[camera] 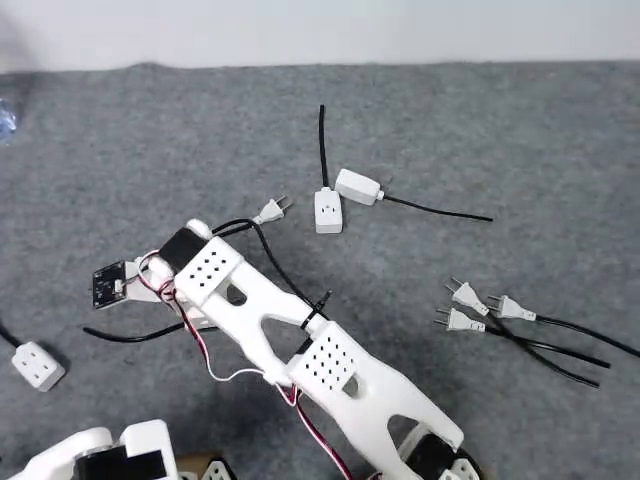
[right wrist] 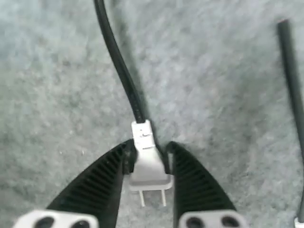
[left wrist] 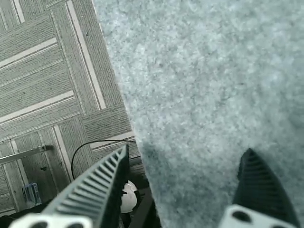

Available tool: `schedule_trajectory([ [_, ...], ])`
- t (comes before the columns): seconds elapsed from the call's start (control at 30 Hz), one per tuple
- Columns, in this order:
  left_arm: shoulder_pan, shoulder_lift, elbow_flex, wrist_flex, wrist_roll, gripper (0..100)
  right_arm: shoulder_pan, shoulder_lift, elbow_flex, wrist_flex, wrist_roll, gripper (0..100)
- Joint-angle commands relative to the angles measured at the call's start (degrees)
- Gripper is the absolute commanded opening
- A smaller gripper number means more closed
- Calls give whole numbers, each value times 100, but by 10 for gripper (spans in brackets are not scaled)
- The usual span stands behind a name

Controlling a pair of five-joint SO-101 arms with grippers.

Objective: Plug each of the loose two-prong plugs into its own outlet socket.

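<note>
Right claw [right wrist: 148,148] is clamped on a white plug [right wrist: 148,168], prongs bare; left claw [left wrist: 186,151] is held open over grey mat [left wrist: 204,71].

Right gripper [right wrist: 148,151]: its ribbed black fingers [right wrist: 95,185] are closed against both flat sides of a white two-prong plug [right wrist: 148,171], with the body pinched between the tips and the two metal prongs sticking out bare on the camera side. The plug's black cable [right wrist: 118,66] leaves the strain relief at the far end and runs away over the grey felt mat [right wrist: 213,71] in a gentle curve. A second black cable [right wrist: 292,80] lies on the mat well apart from the plug, at the frame edge.
</note>
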Motion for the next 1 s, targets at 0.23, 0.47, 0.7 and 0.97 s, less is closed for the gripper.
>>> schedule_trajectory([
  [0.23,-35,-26,-92,-149,-53,345,857,-1270,9,365,35,9],
  [0.47,114,-26,-92,-141,-53,345,1305,-2967,1547,365,35,9],
  [0.7,413,-53,-84,-141,-53,345,2141,-5253,3182,365,35,9],
  [0.97,475,-53,-84,-132,-53,345,3864,-7363,5855,312,484,9],
])
